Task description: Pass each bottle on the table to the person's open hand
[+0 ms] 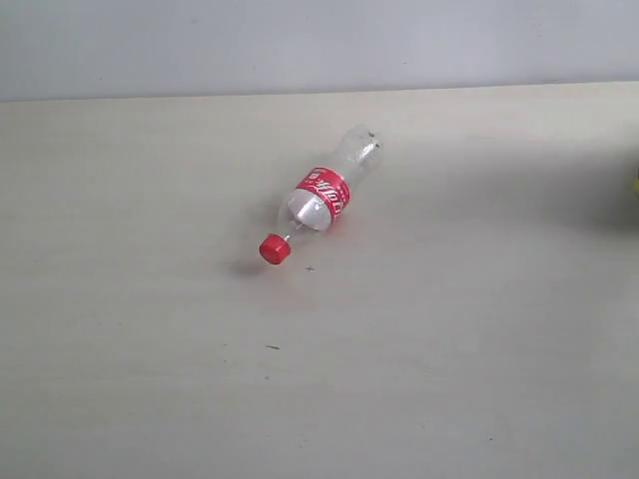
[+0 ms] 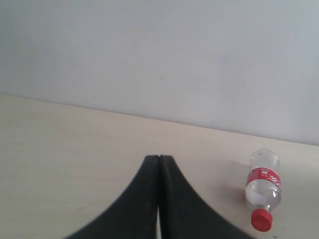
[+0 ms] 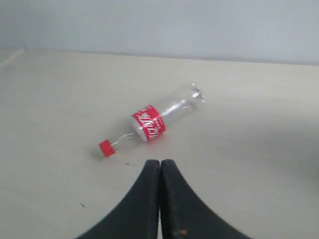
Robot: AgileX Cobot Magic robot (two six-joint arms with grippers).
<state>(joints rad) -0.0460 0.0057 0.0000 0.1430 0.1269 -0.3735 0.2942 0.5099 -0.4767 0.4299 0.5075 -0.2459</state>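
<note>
- Lying on its side near the middle of the pale worktop (image 1: 150,379), the clear bottle (image 1: 327,198) has a red label and red cap (image 1: 274,248).
- Left tool (image 2: 158,162): fingers pressed together, holding nothing, apart from the bottle.
- Right tool (image 3: 160,165): likewise pressed together, empty, well away from the bottle.
</note>
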